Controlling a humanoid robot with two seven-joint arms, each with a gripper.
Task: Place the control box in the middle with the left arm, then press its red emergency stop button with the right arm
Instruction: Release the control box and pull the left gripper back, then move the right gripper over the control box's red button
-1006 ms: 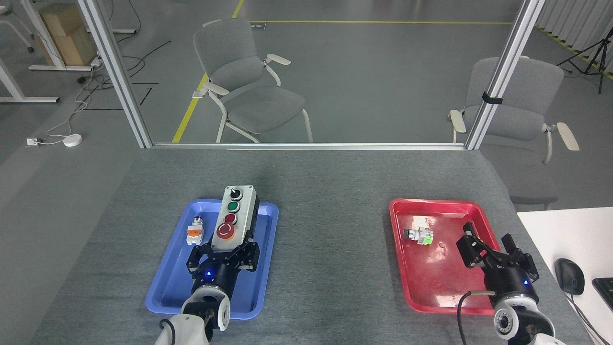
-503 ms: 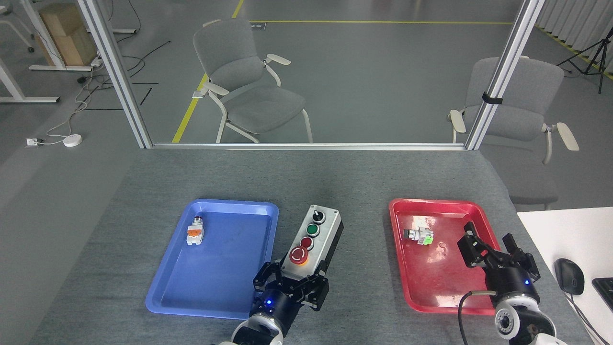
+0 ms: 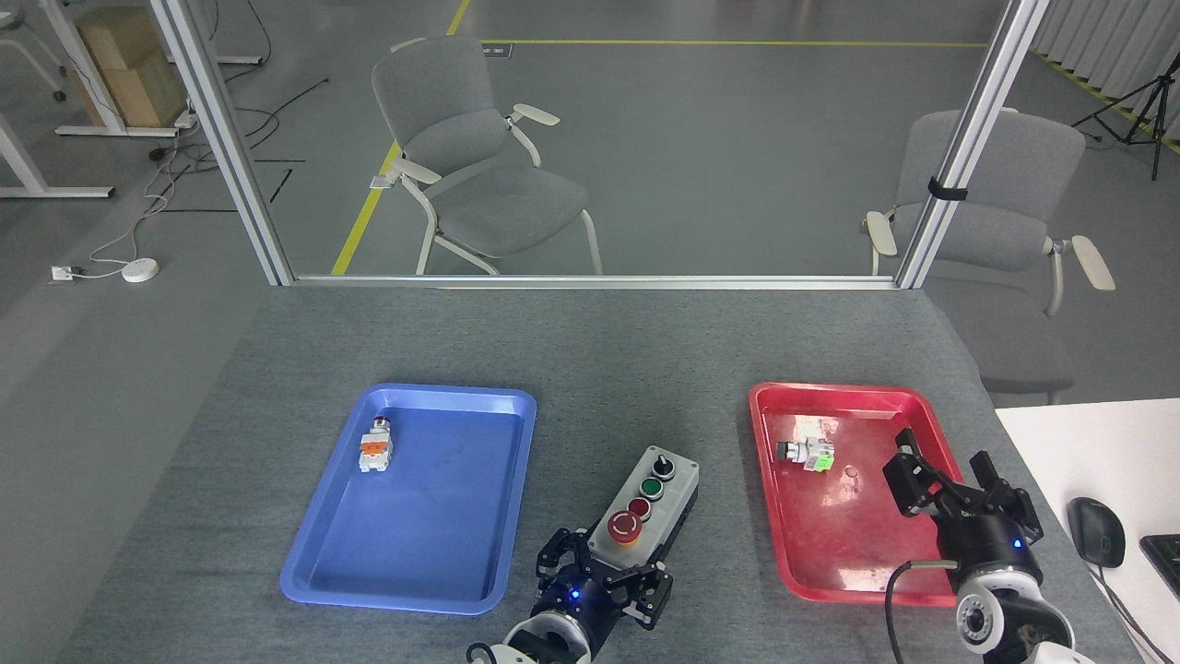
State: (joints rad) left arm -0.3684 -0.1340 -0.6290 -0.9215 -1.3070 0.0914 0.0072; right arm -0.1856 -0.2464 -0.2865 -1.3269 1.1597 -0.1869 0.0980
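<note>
Oblong grey-lidded control box (image 3: 650, 503) is over the middle, clamped in left gripper (image 3: 601, 581); mushroom-headed red emergency stop button (image 3: 624, 527) unpressed, right gripper (image 3: 942, 472) parted, empty.

A blue tray (image 3: 323, 563) lies on the left of the worktop (image 3: 590, 332), a small white-and-orange switch part (image 3: 374, 445) at its far left corner. A red tray (image 3: 802, 563) lies on the right, holding a green-tipped switch part (image 3: 806, 452) near its far end. Beyond the worktop stand two grey chairs (image 3: 479, 157), and at the near right a black mouse (image 3: 1096, 531) rests on a white desk (image 3: 1079, 443).
</note>
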